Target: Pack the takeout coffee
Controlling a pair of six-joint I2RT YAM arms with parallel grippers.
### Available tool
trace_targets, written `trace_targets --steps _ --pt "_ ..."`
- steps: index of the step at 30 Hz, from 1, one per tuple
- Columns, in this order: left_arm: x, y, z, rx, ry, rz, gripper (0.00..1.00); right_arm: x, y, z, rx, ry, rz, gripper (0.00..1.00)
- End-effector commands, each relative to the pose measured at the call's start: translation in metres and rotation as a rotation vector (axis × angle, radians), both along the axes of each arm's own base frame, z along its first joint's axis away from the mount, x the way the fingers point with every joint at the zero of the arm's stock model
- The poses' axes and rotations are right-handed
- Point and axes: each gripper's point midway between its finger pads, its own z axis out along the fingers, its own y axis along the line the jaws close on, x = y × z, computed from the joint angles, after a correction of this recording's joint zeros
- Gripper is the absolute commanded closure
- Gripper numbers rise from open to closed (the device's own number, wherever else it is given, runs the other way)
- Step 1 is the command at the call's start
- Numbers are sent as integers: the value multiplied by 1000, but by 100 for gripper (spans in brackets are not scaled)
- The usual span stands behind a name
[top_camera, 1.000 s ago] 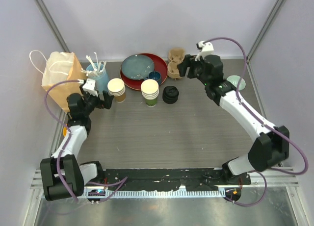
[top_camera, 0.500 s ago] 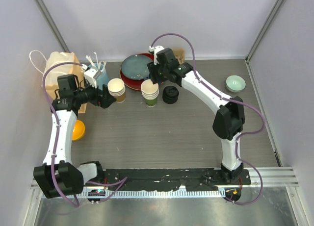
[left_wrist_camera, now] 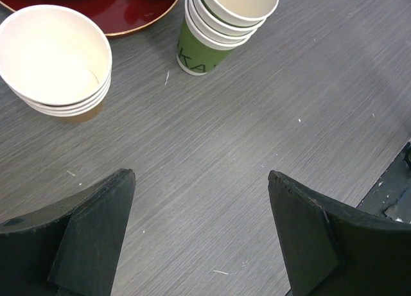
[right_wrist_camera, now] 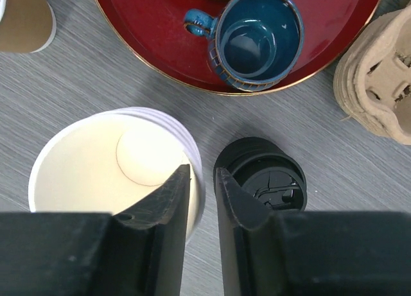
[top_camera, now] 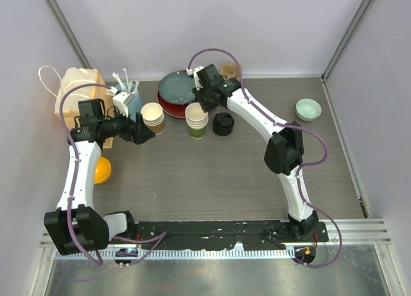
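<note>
Green-sided stacked paper cups [top_camera: 196, 121] at far edge: my right gripper [right_wrist_camera: 200, 200] is closing above the rim; left gripper [left_wrist_camera: 200, 235] is hanging spread. Nothing packed.

R pincer [right_wrist_camera: 200, 180] now over green cups [right_wrist_camera: 122, 171]

Lab test cell, plain walls [top_camera: 192, 26]

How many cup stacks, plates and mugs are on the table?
Cup stacks: 2
Plates: 2
Mugs: 1
Total: 5
</note>
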Motion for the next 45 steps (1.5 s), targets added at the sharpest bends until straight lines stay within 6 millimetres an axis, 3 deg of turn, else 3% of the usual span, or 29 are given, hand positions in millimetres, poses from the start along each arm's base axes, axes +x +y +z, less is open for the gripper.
trace_targets --steps 1,3,8,13,22,28,35,41,45 --pt "-5 -8 10 -23 -22 -35 11 2 5 23 21 -40 35 74" --pt "-5 -7 10 -22 -26 -39 11 3 5 30 34 -55 32 81" --pt "-6 -10 11 -30 -29 -55 11 0 8 43 42 -86 46 83" --pt "-8 -12 14 -35 -37 -73 11 -1 5 52 22 -117 34 70" --pt "-10 -13 14 -29 -40 -88 12 4 -2 61 1 -156 8 70" --pt "-13 -13 14 -19 -41 -100 11 5 -5 72 7 -183 3 61" --pt "-13 -11 12 -1 -43 -103 11 3 -3 67 7 -172 22 75" --pt "-14 -11 12 4 -46 -108 11 1 -1 61 5 -155 35 73" --pt "-14 -11 12 4 -44 -107 11 2 0 60 1 -158 33 81"
